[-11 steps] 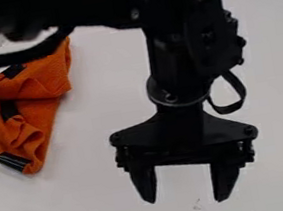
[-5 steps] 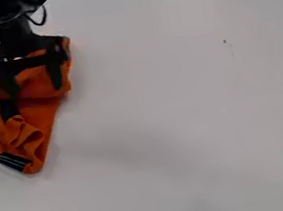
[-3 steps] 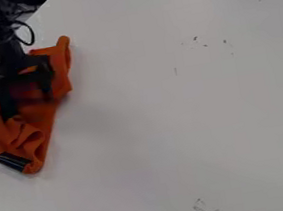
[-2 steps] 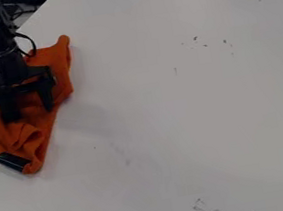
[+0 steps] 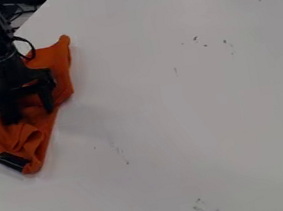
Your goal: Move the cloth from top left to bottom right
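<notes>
Cloth (image 5: 42, 122), orange and crumpled, lies at the left of the white table (image 5: 185, 105), toward its far side. The black arm (image 5: 2, 56) stands over it, its gripper (image 5: 30, 114) spread wide with cloth between the fingertips, not clamped. Grasping looks to be the step in hand; next, close on a fold, then lift. No writing is readable on the black strip (image 5: 11, 161).
</notes>
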`<state>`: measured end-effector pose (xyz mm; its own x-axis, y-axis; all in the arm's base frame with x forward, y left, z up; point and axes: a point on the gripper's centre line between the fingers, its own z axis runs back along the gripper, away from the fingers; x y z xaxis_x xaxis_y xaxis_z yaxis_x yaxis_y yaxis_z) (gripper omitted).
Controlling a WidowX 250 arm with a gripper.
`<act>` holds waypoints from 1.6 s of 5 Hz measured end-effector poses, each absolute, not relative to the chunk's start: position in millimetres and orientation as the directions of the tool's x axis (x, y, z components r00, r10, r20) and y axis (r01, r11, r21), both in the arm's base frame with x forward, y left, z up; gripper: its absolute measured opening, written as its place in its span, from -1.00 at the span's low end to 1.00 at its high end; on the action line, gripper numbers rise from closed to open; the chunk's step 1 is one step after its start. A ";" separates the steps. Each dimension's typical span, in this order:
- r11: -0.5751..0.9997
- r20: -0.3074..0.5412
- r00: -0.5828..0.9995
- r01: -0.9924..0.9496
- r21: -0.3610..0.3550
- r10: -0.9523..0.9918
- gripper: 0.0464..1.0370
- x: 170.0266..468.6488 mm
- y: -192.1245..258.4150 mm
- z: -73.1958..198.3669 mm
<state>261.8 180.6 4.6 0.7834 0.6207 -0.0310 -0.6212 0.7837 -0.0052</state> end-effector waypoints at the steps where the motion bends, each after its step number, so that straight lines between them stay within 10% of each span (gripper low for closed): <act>1: 0.777 -0.065 0.776 -0.629 -0.015 0.627 0.92 258.0 161.0 5.8; 8: 0.784 -0.114 0.808 -0.588 -0.197 0.577 0.93 272.6 -49.6 -3.0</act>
<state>272.6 -49.6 -3.0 0.8085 0.5773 -0.1144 -0.5880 0.7844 -0.1973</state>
